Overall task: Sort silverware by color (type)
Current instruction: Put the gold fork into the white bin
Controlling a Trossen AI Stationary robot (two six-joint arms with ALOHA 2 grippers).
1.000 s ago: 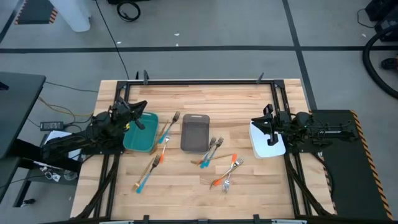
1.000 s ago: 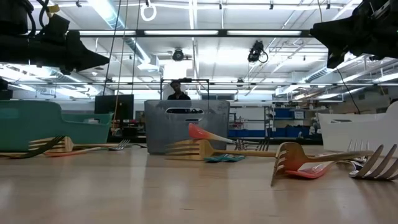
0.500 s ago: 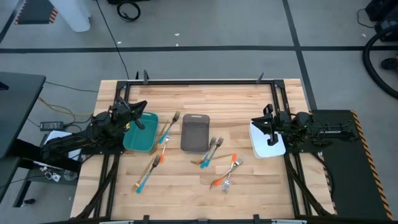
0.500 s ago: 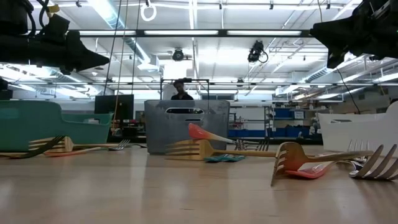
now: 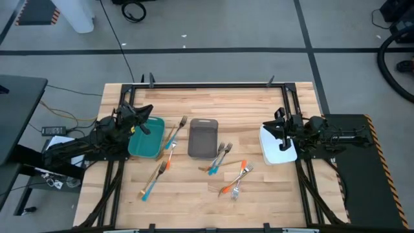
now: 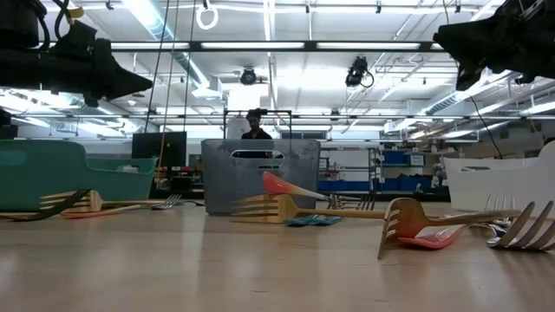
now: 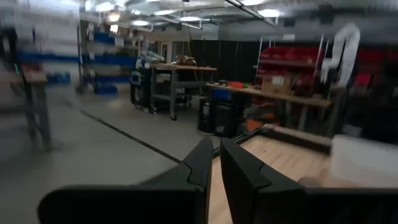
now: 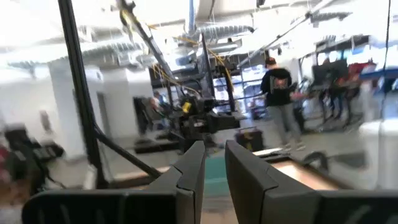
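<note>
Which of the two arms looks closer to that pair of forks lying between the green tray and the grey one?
The left, probably. Its pincer hangs over the teal rectangular tray, right beside the two forks with blue and orange handles. The right pincer sits over the white tray, across the table.

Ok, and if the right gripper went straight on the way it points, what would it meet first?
Probably the left gripper: the right gripper hangs above the white tray, aimed about level across the table, passing over the grey tray and forks. Depth is unclear.
</note>
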